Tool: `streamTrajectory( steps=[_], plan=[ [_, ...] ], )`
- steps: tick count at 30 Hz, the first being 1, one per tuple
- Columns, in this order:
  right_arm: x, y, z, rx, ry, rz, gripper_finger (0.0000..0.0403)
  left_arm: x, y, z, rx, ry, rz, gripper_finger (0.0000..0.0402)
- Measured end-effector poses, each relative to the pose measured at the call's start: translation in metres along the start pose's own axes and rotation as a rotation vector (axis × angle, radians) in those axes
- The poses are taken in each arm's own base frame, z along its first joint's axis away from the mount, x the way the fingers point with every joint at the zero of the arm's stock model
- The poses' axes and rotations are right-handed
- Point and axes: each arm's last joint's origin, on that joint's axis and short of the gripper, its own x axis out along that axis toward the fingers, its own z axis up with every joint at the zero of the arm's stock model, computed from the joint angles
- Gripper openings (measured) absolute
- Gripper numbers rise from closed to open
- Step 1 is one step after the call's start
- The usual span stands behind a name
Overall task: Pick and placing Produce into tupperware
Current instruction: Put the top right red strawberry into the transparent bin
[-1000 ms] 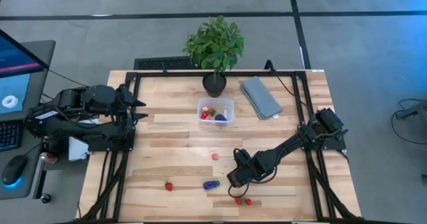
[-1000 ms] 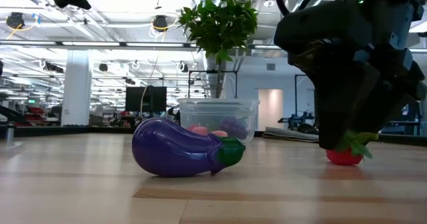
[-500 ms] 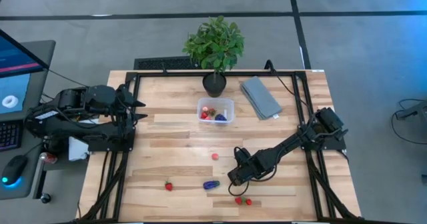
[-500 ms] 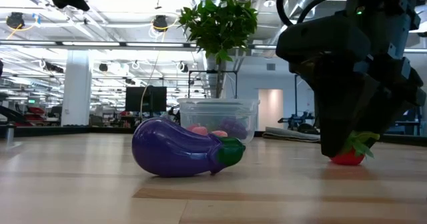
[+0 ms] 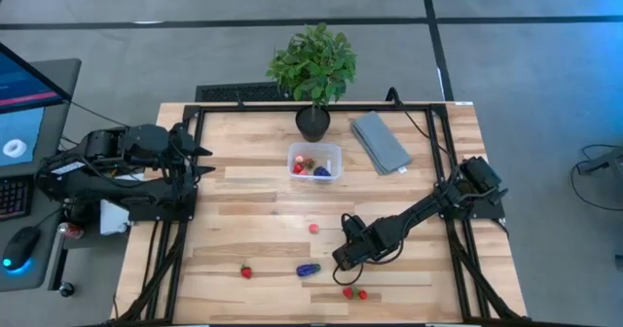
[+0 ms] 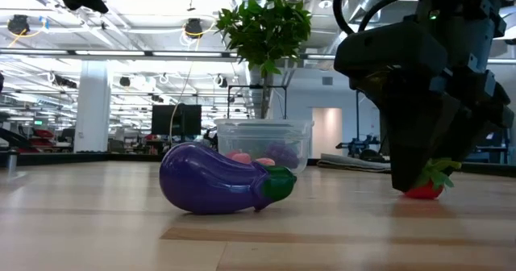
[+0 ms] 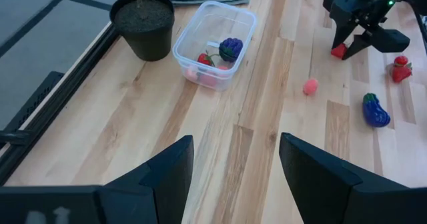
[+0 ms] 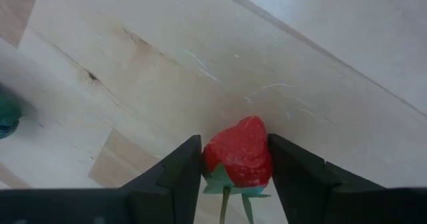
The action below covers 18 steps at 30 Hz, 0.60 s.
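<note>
Since a second ago, the right gripper has been drawn in against a strawberry on the near table; both fingers now pinch it. It should be lifted straight, clear of the eggplant. Farther off, the tub awaits. At the far left, the left gripper is held spread.

— Any writing you can read anywhere?
— No. The monitor left of the surface shows blue and red shapes, but no legible words.
— Labels on the tub or the arms?
— None that can be made out.
</note>
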Motion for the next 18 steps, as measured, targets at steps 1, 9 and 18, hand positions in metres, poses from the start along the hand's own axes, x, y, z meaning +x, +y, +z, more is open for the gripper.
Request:
streamTrajectory(
  steps=[1,9,18],
  plan=[
    [0.0000,0.0000,0.0000,0.000,0.000,0.000,0.0185,0.0000,0.0000,0.0000,0.000,0.000,0.000,0.0213],
    [0.0001,0.0004,0.0000,0.001,-0.001,0.004,0.0182,0.0000,0.0000,0.0000,-0.001,0.000,0.000,0.0213],
    [0.0002,0.0006,0.0000,0.002,-0.001,0.005,0.0183,0.0000,0.0000,0.0000,0.000,0.000,0.000,0.0213]
  ],
)
